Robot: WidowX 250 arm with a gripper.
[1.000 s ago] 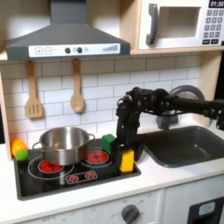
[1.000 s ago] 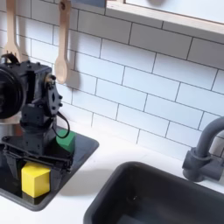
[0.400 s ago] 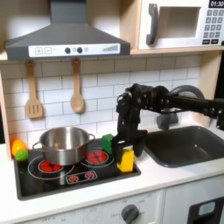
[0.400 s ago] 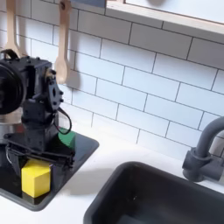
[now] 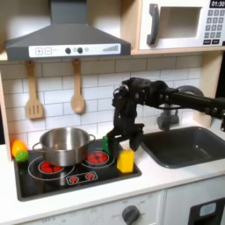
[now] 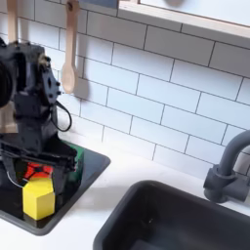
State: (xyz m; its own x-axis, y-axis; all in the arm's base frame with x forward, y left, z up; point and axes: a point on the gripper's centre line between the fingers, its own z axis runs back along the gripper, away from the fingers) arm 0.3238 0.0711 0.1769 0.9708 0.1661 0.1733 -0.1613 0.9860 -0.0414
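A yellow block [image 5: 126, 160] stands on the black toy stove [image 5: 53, 180] at its front right corner; it is also in the second exterior view [image 6: 39, 200]. My gripper [image 5: 117, 145] hangs just above and slightly behind the block, pointing down. In the second exterior view the gripper [image 6: 39, 176] stands open with its fingers [image 6: 68, 174] spread wide and nothing between them. A green object [image 5: 107, 142] lies behind the block by the wall, and its edge [image 6: 72, 156] peeks out past the gripper.
A steel pot [image 5: 63, 145] sits on the left burner. A yellow-green item [image 5: 18, 151] lies at the stove's left edge. The dark sink [image 5: 189, 145] and faucet [image 6: 229, 171] are to the right. Wooden spoons [image 5: 77, 88] hang on the tiled wall.
The gripper has risen off the yellow block and shifted a little toward the first exterior view's left. The block stays on the stove.
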